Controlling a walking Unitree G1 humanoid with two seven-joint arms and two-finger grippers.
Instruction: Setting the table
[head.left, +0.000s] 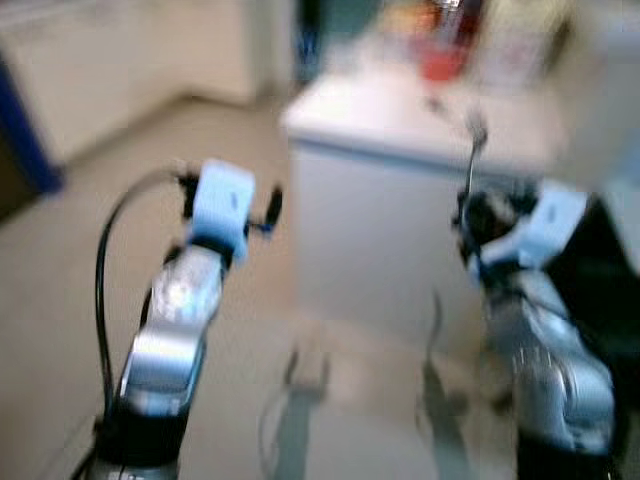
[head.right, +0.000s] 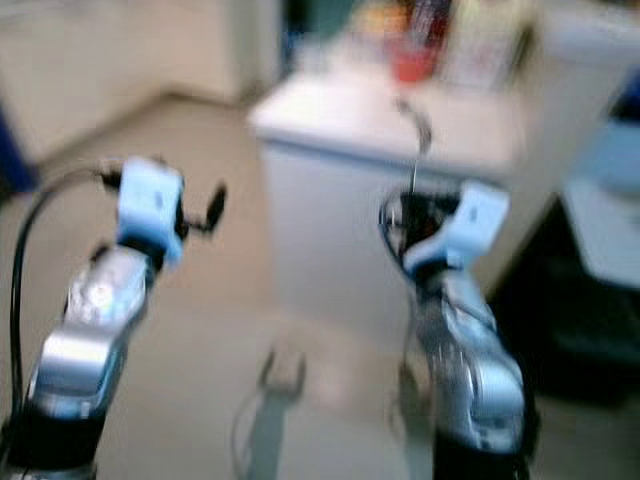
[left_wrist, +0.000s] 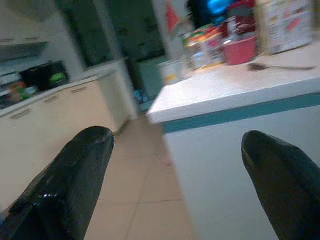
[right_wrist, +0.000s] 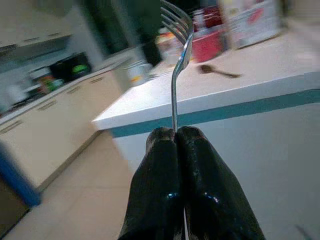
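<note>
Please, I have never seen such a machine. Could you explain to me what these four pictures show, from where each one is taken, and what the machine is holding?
This is a walking humanoid robot with two silver arms, each ending in a gripper of two black fingers. The two blurred pictures come from cameras in its head, looking forward and down at its own arms. The other two come from cameras on its wrists, looking along the fingers.

The right gripper is shut on a fork, held upright with the prongs up. The left gripper is open and holds nothing.

Ahead stands a white counter with a teal stripe under its edge. On it lie a spoon, a red container and some jars and boxes, too blurred to name. To the left are kitchen cabinets and a tiled floor.
</note>
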